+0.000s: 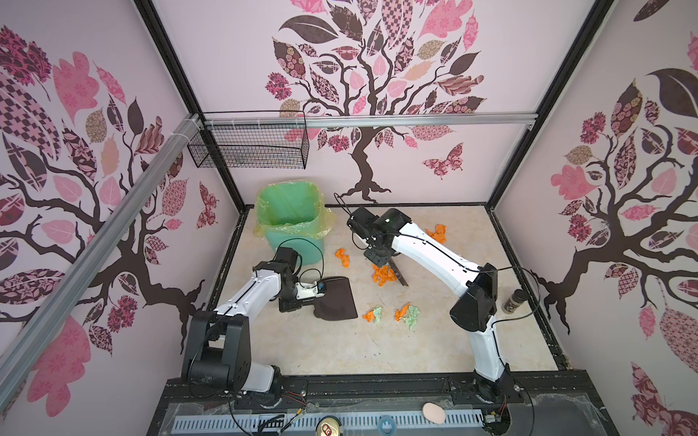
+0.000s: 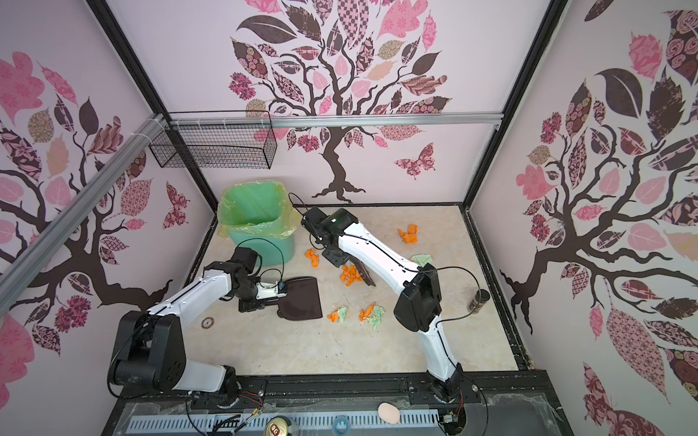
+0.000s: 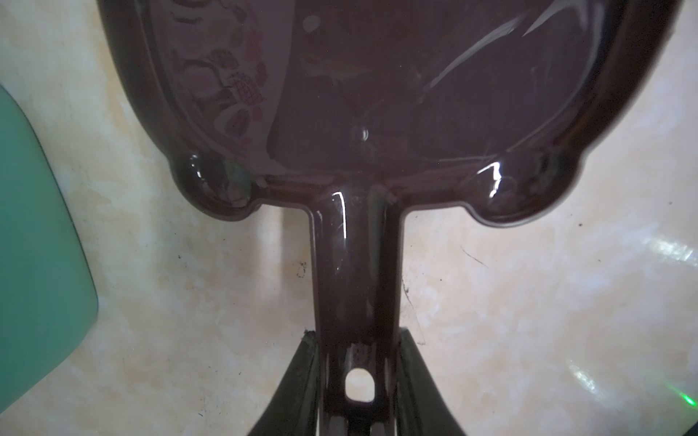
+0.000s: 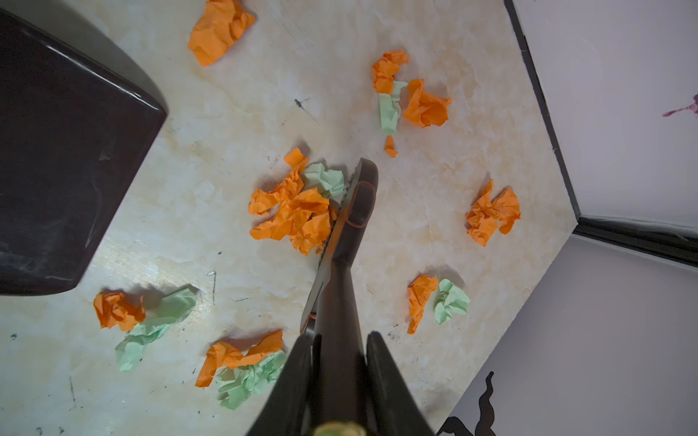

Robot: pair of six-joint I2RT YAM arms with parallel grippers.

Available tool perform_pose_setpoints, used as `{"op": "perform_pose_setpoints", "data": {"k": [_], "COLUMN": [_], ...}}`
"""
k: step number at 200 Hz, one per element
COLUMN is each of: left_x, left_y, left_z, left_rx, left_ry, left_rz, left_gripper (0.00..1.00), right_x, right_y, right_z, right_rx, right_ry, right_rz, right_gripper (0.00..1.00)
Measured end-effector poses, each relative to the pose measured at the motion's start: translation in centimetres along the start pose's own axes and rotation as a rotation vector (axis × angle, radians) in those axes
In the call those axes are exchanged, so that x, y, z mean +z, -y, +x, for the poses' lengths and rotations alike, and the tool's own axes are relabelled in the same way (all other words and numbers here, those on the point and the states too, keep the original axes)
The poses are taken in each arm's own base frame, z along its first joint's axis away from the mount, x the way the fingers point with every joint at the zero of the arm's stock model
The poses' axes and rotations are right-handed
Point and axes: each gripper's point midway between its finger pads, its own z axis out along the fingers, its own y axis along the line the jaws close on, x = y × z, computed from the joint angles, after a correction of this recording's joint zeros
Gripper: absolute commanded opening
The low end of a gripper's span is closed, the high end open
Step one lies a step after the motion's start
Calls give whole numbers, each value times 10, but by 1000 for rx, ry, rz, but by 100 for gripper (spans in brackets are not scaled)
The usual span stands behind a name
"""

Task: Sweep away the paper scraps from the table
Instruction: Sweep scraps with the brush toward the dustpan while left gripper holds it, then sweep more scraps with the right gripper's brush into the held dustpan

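The left jaws hold the dustpan handle, the right jaws hold the brush. A hard push may scatter the paper scraps past the dustpan, across the bench.

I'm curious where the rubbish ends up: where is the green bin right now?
In both top views the green bin stands at the back left corner of the table, close to the wall, just behind the dustpan held on the left.

Pale pink walls bear tree decals; a black wire basket hangs from an aluminium rail.
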Motion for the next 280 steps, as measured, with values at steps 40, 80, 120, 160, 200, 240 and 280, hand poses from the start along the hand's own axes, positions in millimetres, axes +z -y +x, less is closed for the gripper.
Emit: {"op": "perform_pose_setpoints", "data": {"k": [40, 80, 120, 160, 200, 240, 280], "left_x": [0, -1, -1, -1, -1, -4, -4], "left_y": [0, 0, 0, 0, 0, 1, 2], "left_z": [0, -1, -1, -1, -1, -2, -3], "left_rx": [-4, -6, -6, -11, -24, -28, -33], "left_ry": [0, 1, 1, 2, 6, 18, 27], "left_rz": [-1, -2, -2, -1, -3, -12, -8], "left_gripper": [19, 19, 19, 18, 18, 19, 18], "right_x": [-8, -25, -53, -58, 10, 56, 68], "right_y": [-23, -62, -47, 57, 119, 112, 93], "right_z": [-1, 6, 1, -27, -45, -78, -121], "right_rx": [-48, -144, -157, -104, -230, -433, -557], "right_ry": [8, 13, 73, 126, 82, 141, 275], "right_rz": [-26, -29, 104, 459, 656, 644, 579], "right_gripper": [0, 0, 0, 0, 0, 0, 0]}}
